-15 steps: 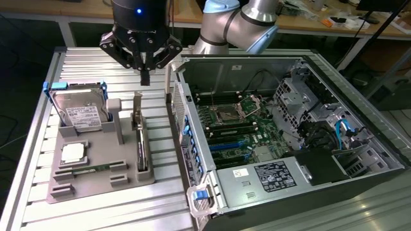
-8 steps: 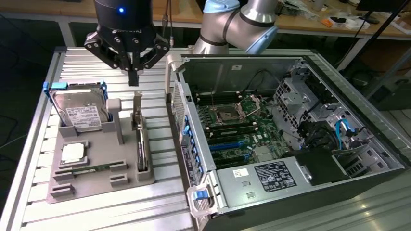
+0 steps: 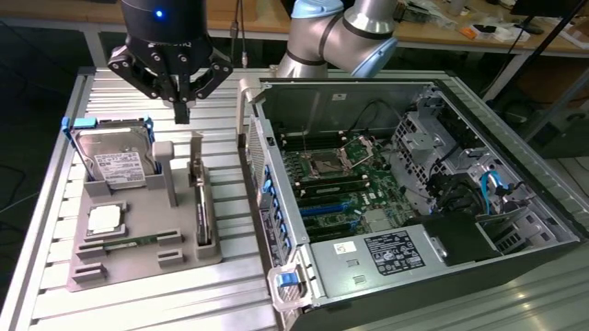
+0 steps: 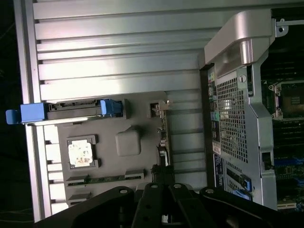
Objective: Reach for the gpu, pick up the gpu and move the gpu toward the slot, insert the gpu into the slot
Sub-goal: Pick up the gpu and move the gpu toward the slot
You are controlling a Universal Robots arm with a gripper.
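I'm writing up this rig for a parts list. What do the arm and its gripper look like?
The arm is built of rounded silver-grey tube sections with light blue caps at the joints. The gripper is black: a cylindrical body bearing a small glowing blue light, then angular linked jaws that narrow to slim tips.

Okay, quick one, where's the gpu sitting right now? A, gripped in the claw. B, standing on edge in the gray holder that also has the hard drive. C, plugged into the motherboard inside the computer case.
B: the gpu stands on edge in the gray holder that also carries the hard drive, while the claw hangs shut and empty, clear of it.
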